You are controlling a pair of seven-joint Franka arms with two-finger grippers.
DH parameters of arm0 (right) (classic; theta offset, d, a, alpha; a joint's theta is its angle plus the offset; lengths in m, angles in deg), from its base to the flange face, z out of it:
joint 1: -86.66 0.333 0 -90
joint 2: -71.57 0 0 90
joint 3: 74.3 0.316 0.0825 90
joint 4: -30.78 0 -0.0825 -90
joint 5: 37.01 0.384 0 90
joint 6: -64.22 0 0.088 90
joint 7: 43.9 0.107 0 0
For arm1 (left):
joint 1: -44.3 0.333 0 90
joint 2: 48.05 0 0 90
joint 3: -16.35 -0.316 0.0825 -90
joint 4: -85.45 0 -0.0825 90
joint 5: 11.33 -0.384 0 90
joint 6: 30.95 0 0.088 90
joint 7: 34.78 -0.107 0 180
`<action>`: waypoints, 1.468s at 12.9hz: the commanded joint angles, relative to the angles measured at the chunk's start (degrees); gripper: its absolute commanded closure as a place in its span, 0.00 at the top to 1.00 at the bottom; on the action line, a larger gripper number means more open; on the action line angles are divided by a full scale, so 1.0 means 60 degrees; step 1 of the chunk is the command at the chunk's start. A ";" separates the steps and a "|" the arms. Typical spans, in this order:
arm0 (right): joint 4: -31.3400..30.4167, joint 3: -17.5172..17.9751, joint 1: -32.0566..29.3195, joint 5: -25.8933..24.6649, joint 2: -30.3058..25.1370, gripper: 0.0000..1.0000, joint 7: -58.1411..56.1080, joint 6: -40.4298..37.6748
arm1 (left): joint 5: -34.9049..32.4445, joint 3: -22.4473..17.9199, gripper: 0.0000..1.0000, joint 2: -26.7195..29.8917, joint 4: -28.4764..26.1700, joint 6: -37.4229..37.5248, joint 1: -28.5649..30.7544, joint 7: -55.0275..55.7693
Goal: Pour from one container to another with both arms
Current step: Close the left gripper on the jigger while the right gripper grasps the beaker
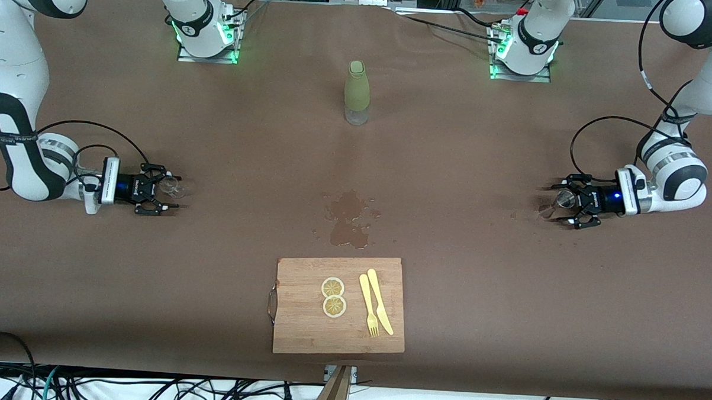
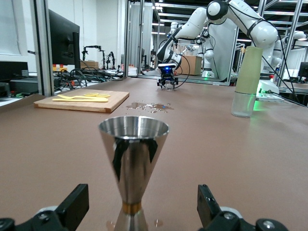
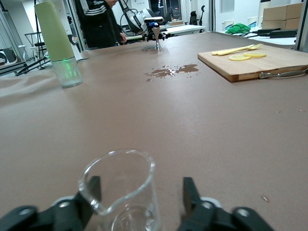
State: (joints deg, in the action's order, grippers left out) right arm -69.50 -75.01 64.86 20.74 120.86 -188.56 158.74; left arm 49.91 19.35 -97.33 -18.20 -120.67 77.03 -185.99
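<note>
Your metal jigger (image 2: 133,166), a shiny double cone with a gold band at its waist, stands upright at the left arm's end of the table. The clear glass beaker (image 3: 122,190), with a pour lip, stands at the right arm's end. Both arms lie low, wrists level. Your left gripper (image 1: 572,201) has its fingers spread wide on either side of the jigger, not touching. Your right gripper (image 1: 161,188) straddles the beaker, fingers close beside it; contact isn't clear.

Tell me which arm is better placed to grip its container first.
Right, probably: the right tool already straddles the clear glass beaker, fingers near it. The left tool stands wide around the steel jigger.
</note>
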 commanded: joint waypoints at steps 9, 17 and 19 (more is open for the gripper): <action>0.0203 0.0030 0.0513 0.0116 -0.0173 0.13 0.0159 0.0199 | 0.0414 -0.0075 0.12 -0.0004 -0.0141 -0.0016 -0.0504 -0.1664; 0.0233 0.0030 0.1904 0.0086 -0.1314 0.11 0.1753 0.0228 | 0.0428 -0.0075 0.00 -0.0034 -0.0068 0.0407 -0.0534 -0.1358; 0.0247 0.0045 0.2284 0.0145 -0.1651 0.11 0.2149 0.0359 | 0.0443 -0.0075 0.00 0.0040 -0.0083 0.0539 -0.0752 -0.1006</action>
State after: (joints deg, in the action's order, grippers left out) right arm -67.07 -74.61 76.91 20.77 113.49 -178.01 159.92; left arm 50.77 19.39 -97.80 -18.22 -118.80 74.00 -190.39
